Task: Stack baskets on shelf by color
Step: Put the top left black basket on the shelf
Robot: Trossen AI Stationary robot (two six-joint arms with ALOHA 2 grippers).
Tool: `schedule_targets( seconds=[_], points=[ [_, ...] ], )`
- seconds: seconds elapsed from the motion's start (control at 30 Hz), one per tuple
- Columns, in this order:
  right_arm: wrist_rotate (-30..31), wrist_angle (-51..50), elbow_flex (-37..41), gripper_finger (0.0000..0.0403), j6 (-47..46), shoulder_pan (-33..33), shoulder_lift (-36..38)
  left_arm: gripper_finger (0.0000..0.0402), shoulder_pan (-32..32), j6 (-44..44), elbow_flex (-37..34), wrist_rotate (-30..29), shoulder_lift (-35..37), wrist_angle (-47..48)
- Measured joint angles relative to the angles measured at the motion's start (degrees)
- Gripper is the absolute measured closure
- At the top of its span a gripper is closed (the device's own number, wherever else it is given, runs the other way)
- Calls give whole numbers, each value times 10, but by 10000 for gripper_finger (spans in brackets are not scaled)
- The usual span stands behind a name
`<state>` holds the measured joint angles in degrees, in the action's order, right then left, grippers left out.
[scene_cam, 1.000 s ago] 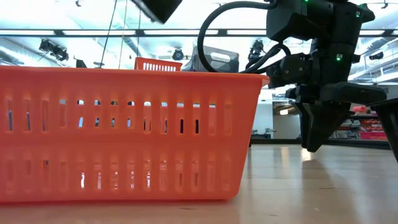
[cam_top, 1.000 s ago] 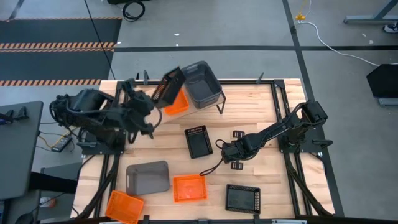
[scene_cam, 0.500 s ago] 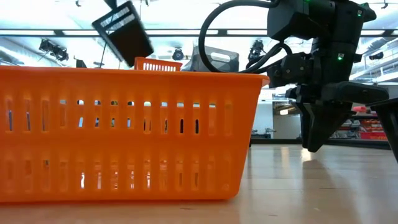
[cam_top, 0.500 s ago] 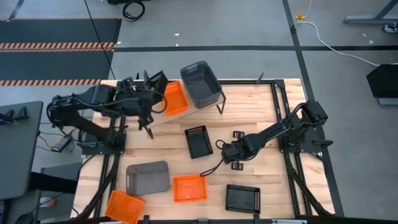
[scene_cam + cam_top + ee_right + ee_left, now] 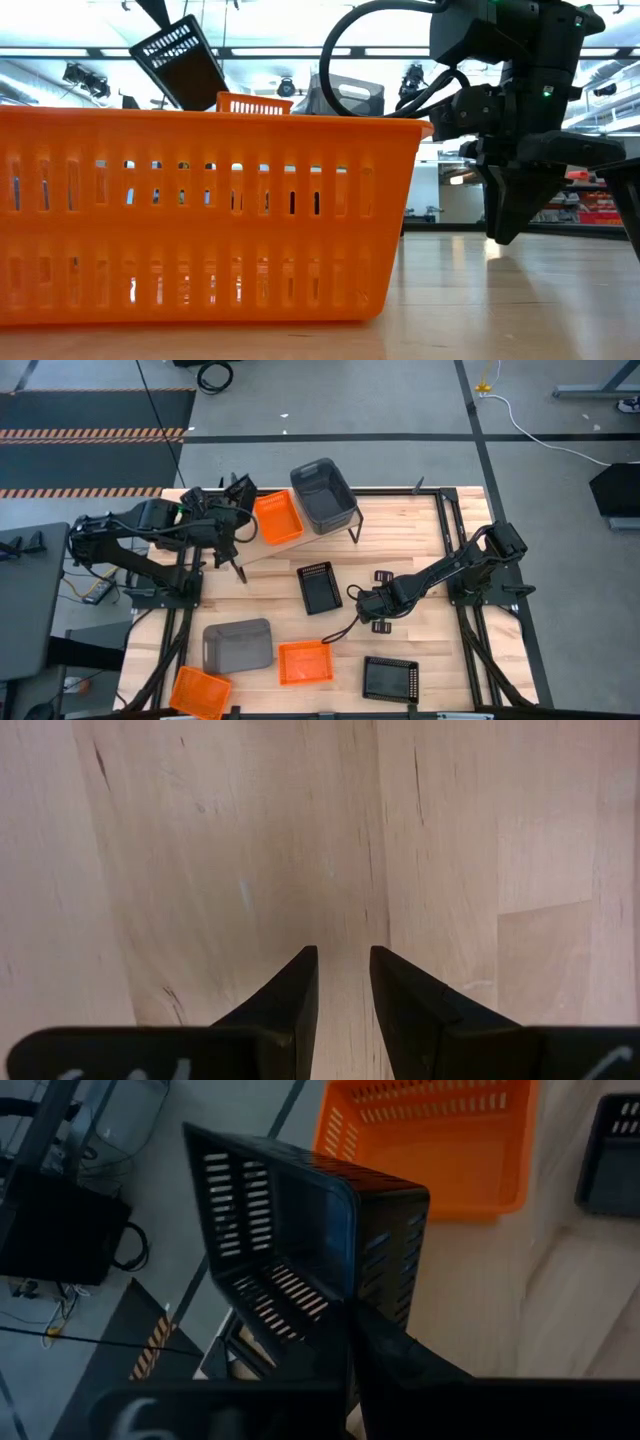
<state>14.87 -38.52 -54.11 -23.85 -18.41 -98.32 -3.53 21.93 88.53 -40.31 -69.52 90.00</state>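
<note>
My left gripper is shut on a black basket and holds it in the air off the left end of the shelf. The same black basket shows tilted in the low view. An orange basket and a dark-grey bin stand side by side on the shelf's plank. My right gripper waits low over the table's middle, touching nothing; its fingers show only a narrow slit between them. My left gripper holds the black basket by one slotted side wall. One finger shows against that wall; the basket hides the other. The basket is lifted clear and tilted, its open top turned partly toward the wrist camera.
On the table lie a black basket, a dark-grey bin, two orange baskets and another black basket. The nearer orange basket fills the low view. Black frame rails run along the table's sides.
My left gripper has carried the black basket from above the orange basket on the shelf toward the table's left edge and somewhat down. The basket has turned in the hold, and the orange basket now shows uncovered. My right arm has kept still.
</note>
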Motion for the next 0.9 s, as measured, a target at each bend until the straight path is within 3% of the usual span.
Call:
schedule_targets(
  seconds=[0.4, 0.9],
  points=[
    [0, 1, 0, 302, 0, 0, 0, 393, 0, 30, -101, 57, 7, -2],
    [0, 4, 0, 302, 0, 0, 0, 387, -1, 75, -110, 137, 1, 2]
  ],
)
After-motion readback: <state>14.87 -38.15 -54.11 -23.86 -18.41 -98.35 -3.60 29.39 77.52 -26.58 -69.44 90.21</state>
